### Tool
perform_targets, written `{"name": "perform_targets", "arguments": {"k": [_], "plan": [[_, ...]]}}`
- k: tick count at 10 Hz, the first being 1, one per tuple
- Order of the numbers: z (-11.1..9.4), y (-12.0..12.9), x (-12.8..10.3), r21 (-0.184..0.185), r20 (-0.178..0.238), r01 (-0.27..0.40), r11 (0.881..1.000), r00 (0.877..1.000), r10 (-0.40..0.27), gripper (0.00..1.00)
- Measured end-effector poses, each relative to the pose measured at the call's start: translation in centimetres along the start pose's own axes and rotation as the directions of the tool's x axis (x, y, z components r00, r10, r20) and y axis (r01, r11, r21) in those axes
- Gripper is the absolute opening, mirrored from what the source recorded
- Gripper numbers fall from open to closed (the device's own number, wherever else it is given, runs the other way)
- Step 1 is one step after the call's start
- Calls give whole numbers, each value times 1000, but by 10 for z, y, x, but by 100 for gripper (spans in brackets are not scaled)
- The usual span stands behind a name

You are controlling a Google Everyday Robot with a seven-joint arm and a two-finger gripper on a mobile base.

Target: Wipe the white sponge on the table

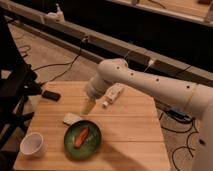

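The white sponge point(71, 118) lies flat on the light-brown wooden table point(130, 130), left of centre, touching the upper-left rim of a green plate point(82, 138). My gripper point(88, 106) hangs from the white arm point(145, 82) just above and to the right of the sponge, pointing down, a short way off it. It holds nothing that I can see.
The green plate carries an orange carrot-like piece point(82, 136). A round white cup point(33, 144) stands at the front left. A long white bottle-like object point(113, 94) lies at the back centre. A black item point(50, 95) sits at the back-left edge. Cables lie on the floor.
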Motion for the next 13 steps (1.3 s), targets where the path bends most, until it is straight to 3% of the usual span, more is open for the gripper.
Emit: {"name": "perform_targets", "arguments": {"k": [2, 4, 8, 10, 13], "plan": [[32, 7, -10, -34, -16, 28, 999, 999, -28, 79], [63, 9, -22, -44, -33, 41, 998, 999, -42, 79], [102, -4, -39, 13, -75, 47, 999, 996, -46, 79], [123, -11, -37, 51, -123, 31, 998, 992, -25, 79], [144, -8, -44, 61, -152, 17, 998, 988, -8, 79]]}}
